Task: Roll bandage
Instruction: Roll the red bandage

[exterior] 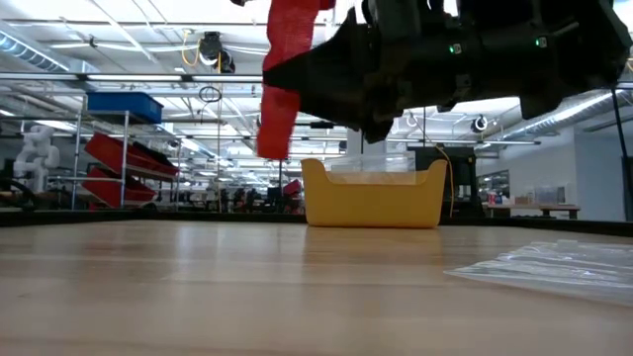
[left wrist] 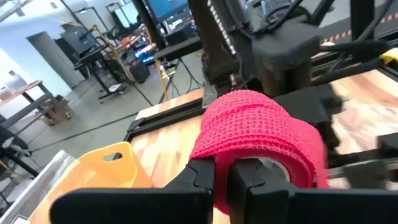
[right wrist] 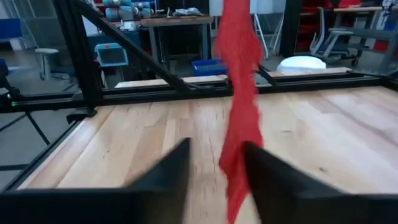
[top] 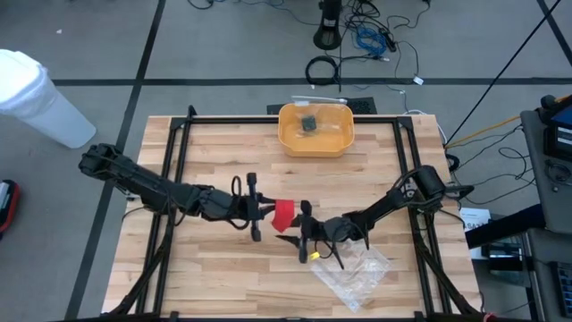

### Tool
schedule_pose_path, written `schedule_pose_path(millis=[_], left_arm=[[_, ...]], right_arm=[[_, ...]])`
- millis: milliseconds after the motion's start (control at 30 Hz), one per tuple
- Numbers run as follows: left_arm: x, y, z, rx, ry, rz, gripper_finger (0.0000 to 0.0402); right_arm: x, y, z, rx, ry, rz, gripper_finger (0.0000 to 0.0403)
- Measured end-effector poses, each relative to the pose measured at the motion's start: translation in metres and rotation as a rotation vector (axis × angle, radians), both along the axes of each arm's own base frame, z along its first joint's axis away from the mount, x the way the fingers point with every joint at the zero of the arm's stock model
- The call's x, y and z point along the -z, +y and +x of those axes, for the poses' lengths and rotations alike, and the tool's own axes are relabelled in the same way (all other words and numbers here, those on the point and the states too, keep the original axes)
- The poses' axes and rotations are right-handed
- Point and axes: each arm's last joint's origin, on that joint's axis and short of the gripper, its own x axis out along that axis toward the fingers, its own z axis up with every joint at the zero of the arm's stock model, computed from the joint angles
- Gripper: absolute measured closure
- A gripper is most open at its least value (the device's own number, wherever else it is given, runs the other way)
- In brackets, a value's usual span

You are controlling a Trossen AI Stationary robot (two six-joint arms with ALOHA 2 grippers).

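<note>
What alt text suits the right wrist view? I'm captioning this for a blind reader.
A loose red bandage strip hangs down between the right tool's two open dark fingers, above a bare wooden table. A black frame rail crosses behind it, with a workshop room beyond.

Left arm reaches in from the table's left side toward centre, raised off the surface. Left gripper (top: 256,212) clamped tight, fingers (left wrist: 202,177) pressed together around red fabric. Right arm stretches in from the right edge, elbow high, wrist low. Right gripper (top: 305,234) just beside the left one, fingers (right wrist: 168,171) spread apart, gripping nothing.
</note>
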Motion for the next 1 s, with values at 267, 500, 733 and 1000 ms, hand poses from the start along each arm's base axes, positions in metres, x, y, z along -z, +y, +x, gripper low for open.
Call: schedule_pose_path(millis=[267,500,733,1000], left_arm=[[-0.002,-0.009,-0.003,0.001,-0.024,-0.031,0.0391],[-0.006,-0.020,-0.006,0.041,-0.060,-0.037,0.0391],[-0.006,-0.028,-0.009,0.071,-0.064,-0.039,0.0391],[-0.006,-0.037,-0.013,0.106,-0.058,-0.038,0.0391]], right_arm=[[0.002,-0.003,0.000,0.103,0.026,-0.099,0.0400],[0.008,-0.007,-0.002,0.231,0.097,-0.158,0.0403],[0.007,-0.011,-0.003,0.352,0.127,-0.283,0.0403],[0.005,-0.016,-0.006,0.511,0.182,-0.460,0.0403]])
